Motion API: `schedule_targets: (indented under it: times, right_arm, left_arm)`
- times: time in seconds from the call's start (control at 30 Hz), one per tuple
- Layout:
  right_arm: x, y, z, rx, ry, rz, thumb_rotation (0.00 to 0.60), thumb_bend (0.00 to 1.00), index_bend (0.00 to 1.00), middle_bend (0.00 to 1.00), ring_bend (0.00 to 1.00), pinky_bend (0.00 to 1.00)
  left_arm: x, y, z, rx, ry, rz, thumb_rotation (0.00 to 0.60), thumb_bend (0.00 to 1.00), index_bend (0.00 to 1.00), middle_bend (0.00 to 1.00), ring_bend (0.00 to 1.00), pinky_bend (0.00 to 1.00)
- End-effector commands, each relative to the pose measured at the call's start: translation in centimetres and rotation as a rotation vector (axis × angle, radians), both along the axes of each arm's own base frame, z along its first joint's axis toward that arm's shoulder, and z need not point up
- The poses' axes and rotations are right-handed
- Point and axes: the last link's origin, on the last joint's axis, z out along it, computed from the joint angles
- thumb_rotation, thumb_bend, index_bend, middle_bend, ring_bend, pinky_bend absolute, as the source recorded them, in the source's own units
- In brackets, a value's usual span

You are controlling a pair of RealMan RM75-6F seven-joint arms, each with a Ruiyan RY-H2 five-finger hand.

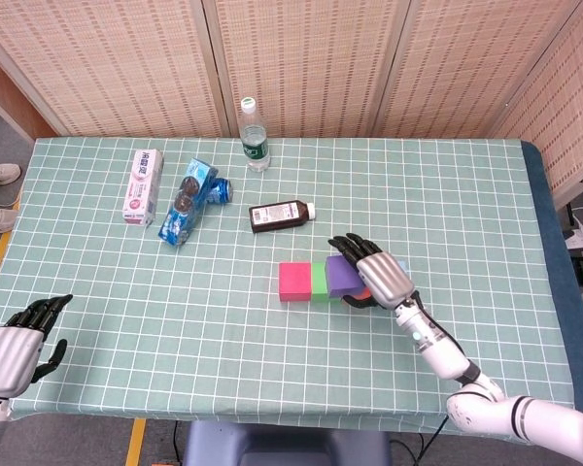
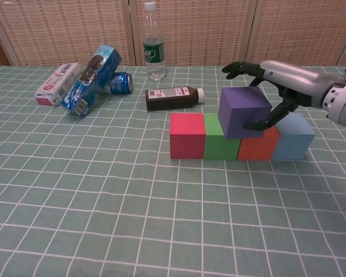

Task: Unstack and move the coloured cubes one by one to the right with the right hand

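The purple cube (image 2: pixel 244 111) sits on top of a row of four cubes on the counter (image 1: pixel 272 340): a pink cube (image 2: pixel 187 135), a green cube (image 2: pixel 221 141), an orange cube (image 2: pixel 258 144) and a blue cube (image 2: pixel 293 137), side by side and touching. The purple one rests across the green and orange ones, a little tilted. The right hand (image 2: pixel 277 78) is at the purple cube, with its fingers behind the far side and its thumb at the cube's front side. It looks like the thumb is touching the cube, but the hand has not closed on it, and the cube has not left the row. The left hand (image 1: pixel 17 349) rests far away at the near left edge of the counter; its fingers are loose and hold nothing. So the job looks like it is just starting. No cube sits off to the right yet. The purple cube has to be picked up and put down to the right, and then the other four cubes one at a time. Behind the cubes lie a dark bottle (image 2: pixel 174 97), a water bottle (image 2: pixel 153 46), a blue packet (image 2: pixel 92 72), a can (image 2: pixel 120 83) and a white box (image 2: pixel 56 84).
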Motion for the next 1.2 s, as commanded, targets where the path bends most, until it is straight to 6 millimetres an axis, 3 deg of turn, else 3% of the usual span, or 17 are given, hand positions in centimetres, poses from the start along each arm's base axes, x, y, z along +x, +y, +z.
schedule_targets:
  times: [0.03, 0.23, 0.43, 0.77, 0.9, 0.97, 1.07, 1.2]
  right_arm:
    - [0.5, -0.7, -0.4, -0.072, -0.074, 0.014, 0.6, 0.11, 0.3, 0.31, 0.26, 0.4]
    - [-0.1, -0.6, 0.3, -0.166, -0.106, 0.06, 0.6, 0.11, 0.59, 0.57, 0.55, 0.69]
    - [-2.2, 1.1, 3.8, -0.282, -0.057, 0.083, 0.6, 0.11, 0.6, 0.59, 0.56, 0.7]
    - [-11.0, 6.9, 12.5, -0.691, 0.203, -0.12, 0.6, 0.11, 0.58, 0.59, 0.55, 0.7]
    - [-14.3, 8.1, 14.2, -0.679, 0.24, -0.254, 0.6, 0.11, 0.51, 0.53, 0.41, 0.64]
    - [-15.4, 8.7, 14.5, -0.602, 0.252, -0.31, 0.6, 0.11, 0.4, 0.4, 0.29, 0.54]
    - [-15.6, 9.1, 14.8, -0.518, 0.25, -0.339, 0.6, 0.11, 0.24, 0.22, 0.12, 0.38]
    - [-15.2, 9.4, 14.4, -0.483, 0.269, -0.316, 0.6, 0.11, 0.09, 0.08, 0.0, 0.21]
  left_arm:
    - [0.0, 0.0, -0.1, -0.005, 0.002, 0.0, 0.6, 0.47, 0.13, 0.19, 0.19, 0.38]
    - [0.0, 0.0, 0.0, -0.002, 0.001, -0.002, 0.6, 0.47, 0.13, 0.19, 0.19, 0.39]
    - [0.0, 0.0, -0.1, -0.004, 0.002, -0.002, 0.6, 0.47, 0.13, 0.19, 0.19, 0.38]
    - [0.3, 0.0, -0.7, -0.026, 0.01, -0.008, 0.6, 0.47, 0.13, 0.19, 0.19, 0.39]
    - [0.3, 0.0, -0.8, -0.029, 0.014, -0.005, 0.6, 0.47, 0.13, 0.19, 0.19, 0.39]
    - [0.3, 0.1, -0.7, -0.024, 0.011, -0.001, 0.6, 0.47, 0.13, 0.19, 0.19, 0.39]
    - [0.2, 0.2, -0.7, -0.023, 0.012, 0.005, 0.6, 0.47, 0.13, 0.19, 0.19, 0.39]
    - [0.3, 0.1, -0.7, -0.027, 0.012, 0.0, 0.6, 0.47, 0.13, 0.19, 0.19, 0.39]
